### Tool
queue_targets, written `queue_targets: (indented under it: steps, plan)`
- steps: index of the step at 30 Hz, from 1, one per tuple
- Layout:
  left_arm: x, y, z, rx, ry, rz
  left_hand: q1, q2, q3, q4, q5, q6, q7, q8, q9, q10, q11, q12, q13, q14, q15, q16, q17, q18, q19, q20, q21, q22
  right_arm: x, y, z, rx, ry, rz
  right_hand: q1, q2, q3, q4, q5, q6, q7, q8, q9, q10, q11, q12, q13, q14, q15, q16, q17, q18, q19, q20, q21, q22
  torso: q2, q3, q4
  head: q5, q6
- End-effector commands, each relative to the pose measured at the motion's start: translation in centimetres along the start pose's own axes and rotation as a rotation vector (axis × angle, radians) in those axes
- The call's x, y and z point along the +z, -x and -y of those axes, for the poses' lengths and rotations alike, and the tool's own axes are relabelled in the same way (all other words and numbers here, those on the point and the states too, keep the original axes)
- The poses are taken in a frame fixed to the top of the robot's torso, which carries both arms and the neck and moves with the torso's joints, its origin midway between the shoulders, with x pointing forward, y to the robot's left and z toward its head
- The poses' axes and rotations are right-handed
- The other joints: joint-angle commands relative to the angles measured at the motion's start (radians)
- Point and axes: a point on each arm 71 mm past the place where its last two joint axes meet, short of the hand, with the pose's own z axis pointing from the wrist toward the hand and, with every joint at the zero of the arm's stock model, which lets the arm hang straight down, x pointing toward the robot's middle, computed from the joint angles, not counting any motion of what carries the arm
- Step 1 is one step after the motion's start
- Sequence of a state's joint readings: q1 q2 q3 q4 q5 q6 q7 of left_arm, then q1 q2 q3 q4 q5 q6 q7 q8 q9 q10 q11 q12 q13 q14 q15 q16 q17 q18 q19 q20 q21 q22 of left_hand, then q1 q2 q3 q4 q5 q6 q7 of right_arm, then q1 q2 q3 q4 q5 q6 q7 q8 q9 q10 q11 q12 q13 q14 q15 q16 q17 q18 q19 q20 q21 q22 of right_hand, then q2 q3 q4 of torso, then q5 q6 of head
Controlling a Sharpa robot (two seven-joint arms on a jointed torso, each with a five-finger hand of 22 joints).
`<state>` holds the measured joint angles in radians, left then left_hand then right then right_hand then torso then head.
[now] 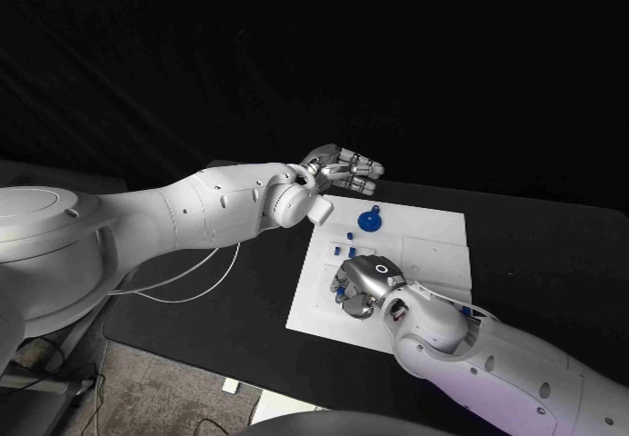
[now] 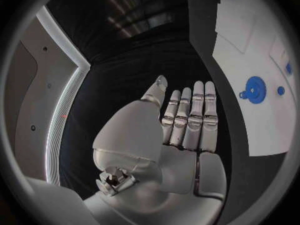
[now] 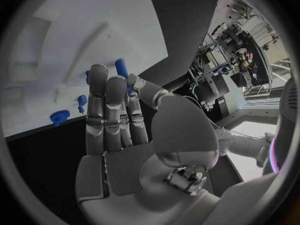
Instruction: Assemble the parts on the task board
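The white task board (image 1: 420, 238) lies in the middle of the black table. A round blue part (image 1: 370, 220) sits on its far left area, and small blue parts (image 1: 344, 250) lie further toward me. My left hand (image 1: 344, 169) hovers above the board's far left corner, holding nothing; its fingers (image 2: 190, 116) stretch out side by side, with the round blue part (image 2: 255, 89) off to one side. My right hand (image 1: 365, 286) hangs low over the board's near left area, its fingers (image 3: 106, 110) closed. A blue peg (image 3: 121, 67) is held between its thumb and fingertips, with other small blue parts (image 3: 58, 117) nearby.
Black table (image 1: 537, 245) surrounds the board on all sides. A thin white cable (image 1: 196, 277) hangs from my left arm over the table's left edge. The board's right half (image 1: 439, 259) carries shallow outlines and a blue piece at its right edge.
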<state>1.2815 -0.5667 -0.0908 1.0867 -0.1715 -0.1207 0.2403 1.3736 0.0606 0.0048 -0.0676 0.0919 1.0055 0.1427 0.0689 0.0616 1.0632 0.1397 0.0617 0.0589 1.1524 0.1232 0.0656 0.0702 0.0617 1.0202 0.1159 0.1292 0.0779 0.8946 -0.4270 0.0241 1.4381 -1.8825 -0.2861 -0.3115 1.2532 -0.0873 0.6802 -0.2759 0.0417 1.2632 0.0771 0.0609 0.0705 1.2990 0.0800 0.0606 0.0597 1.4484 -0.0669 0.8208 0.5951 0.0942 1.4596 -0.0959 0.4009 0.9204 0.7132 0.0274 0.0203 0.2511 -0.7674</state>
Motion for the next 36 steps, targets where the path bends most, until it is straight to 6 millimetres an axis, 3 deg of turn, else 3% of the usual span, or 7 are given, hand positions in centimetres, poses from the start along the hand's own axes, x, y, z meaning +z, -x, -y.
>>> queue_targets:
  steps: [1, 36]
  plan:
    - [0.0, -0.2, 0.1, -0.004, -0.007, -0.016, 0.000, 0.008, -0.001, 0.003, -0.007, -0.004, 0.004, -0.002, 0.001, -0.005, 0.004, -0.003, 0.000, 0.001, 0.002, -0.001, 0.000, 0.004, -0.001, -0.003, 0.003, -0.001, -0.1, 0.0, 0.0, 0.000, 0.004, 0.009, 0.002, 0.006, 0.007, 0.000, 0.006, 0.010, -0.001, 0.004, 0.001, 0.061, -0.056, 0.003, 0.001, 0.000, -0.004, 0.000, 0.001, 0.023, 0.016, 0.000, -0.009, 0.007, 0.000, 0.0005, 0.0003, 0.001, 0.000]
    - [0.1, -0.3, 0.1, -0.005, -0.005, -0.021, 0.001, 0.009, -0.003, 0.002, -0.006, -0.006, 0.005, -0.003, 0.000, -0.006, 0.005, -0.003, 0.000, 0.000, 0.002, -0.001, 0.001, 0.004, -0.001, -0.003, 0.002, -0.001, 0.0, -1.2, 0.4, -0.034, -0.014, -0.044, 0.002, 0.004, 0.009, 0.001, 0.006, 0.009, -0.001, 0.003, 0.000, 0.059, -0.055, 0.002, 0.001, -0.001, -0.003, -0.001, 0.000, 0.024, 0.016, 0.000, -0.019, 0.023, 0.000, 0.0000, 0.0000, 0.002, 0.001]
